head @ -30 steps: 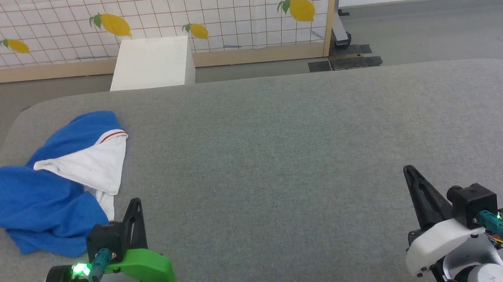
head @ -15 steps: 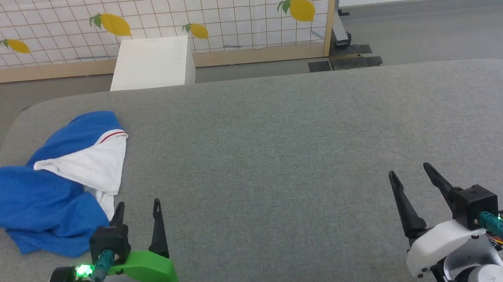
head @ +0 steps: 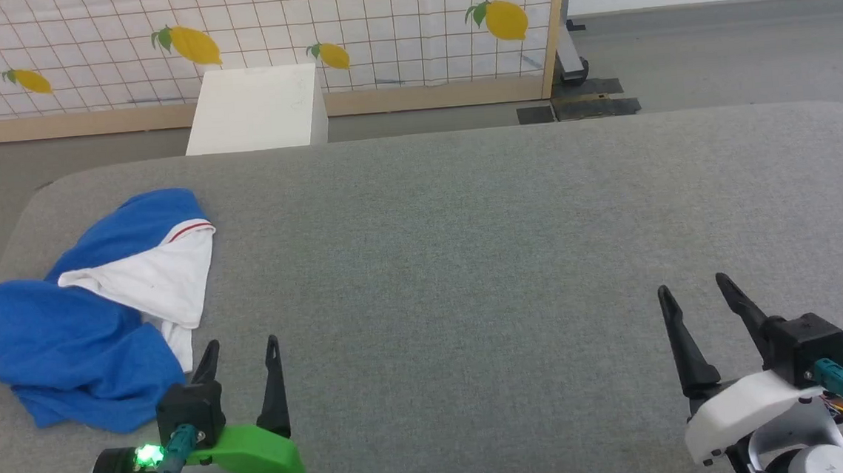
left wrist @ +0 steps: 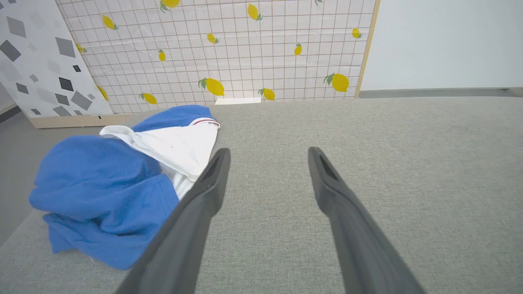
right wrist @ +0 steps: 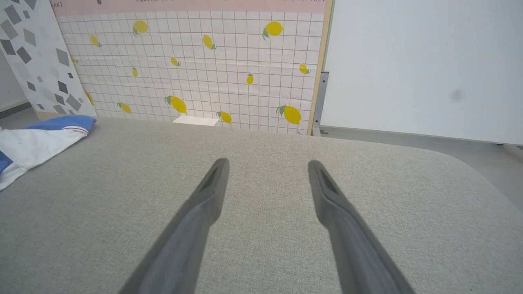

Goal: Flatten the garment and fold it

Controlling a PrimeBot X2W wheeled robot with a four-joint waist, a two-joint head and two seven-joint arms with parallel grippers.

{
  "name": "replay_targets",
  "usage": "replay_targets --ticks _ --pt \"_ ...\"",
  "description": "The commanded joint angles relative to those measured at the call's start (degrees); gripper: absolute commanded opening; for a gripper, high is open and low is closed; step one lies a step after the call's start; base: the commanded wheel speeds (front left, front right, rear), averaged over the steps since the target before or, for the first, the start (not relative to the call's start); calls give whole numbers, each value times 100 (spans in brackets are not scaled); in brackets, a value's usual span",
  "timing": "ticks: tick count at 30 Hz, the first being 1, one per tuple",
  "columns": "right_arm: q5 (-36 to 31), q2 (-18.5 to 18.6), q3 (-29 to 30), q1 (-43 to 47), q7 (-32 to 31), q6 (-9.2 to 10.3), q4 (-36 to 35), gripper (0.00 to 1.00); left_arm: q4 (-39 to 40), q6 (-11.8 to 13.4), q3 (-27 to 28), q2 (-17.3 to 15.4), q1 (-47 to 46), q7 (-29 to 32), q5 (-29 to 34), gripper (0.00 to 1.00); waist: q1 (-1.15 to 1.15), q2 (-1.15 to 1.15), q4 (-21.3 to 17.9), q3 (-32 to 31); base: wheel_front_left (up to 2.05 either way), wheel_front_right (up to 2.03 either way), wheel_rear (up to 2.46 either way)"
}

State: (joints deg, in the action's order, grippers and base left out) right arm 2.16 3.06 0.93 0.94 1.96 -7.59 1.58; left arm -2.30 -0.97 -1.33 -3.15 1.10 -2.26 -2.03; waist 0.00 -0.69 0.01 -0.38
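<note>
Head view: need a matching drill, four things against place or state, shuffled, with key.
1. garment
2. left hand
3. right hand
4. white box

a. beyond the far edge of the grey surface
b. crumpled at the surface's left side
c. open, lower right, over bare surface
d. open, close beside the garment

Pairs: 1-b, 2-d, 3-c, 4-a

Blue-and-white garment (head: 72,328), red-striped trim; grey table (head: 468,263); lemon-print gridded screen (head: 377,24).
</note>
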Motion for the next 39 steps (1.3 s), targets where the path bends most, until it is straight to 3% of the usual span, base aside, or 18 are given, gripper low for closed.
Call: replay_targets --ticks 1,23,39 --pt "70 -5 24 34 61 2 27 100 -29 -40 -19 5 -69 -77 -48 100 0 14 1 -5 0 0 0" --pt "235 -7 129 96 311 4 55 100 -169 -154 -117 10 -129 -335 -309 100 0 25 121 -48 0 0 0" --pt "77 -10 186 132 296 5 -207 100 -259 -157 110 13 -250 -525 -586 100 0 34 861 -3 0 0 0"
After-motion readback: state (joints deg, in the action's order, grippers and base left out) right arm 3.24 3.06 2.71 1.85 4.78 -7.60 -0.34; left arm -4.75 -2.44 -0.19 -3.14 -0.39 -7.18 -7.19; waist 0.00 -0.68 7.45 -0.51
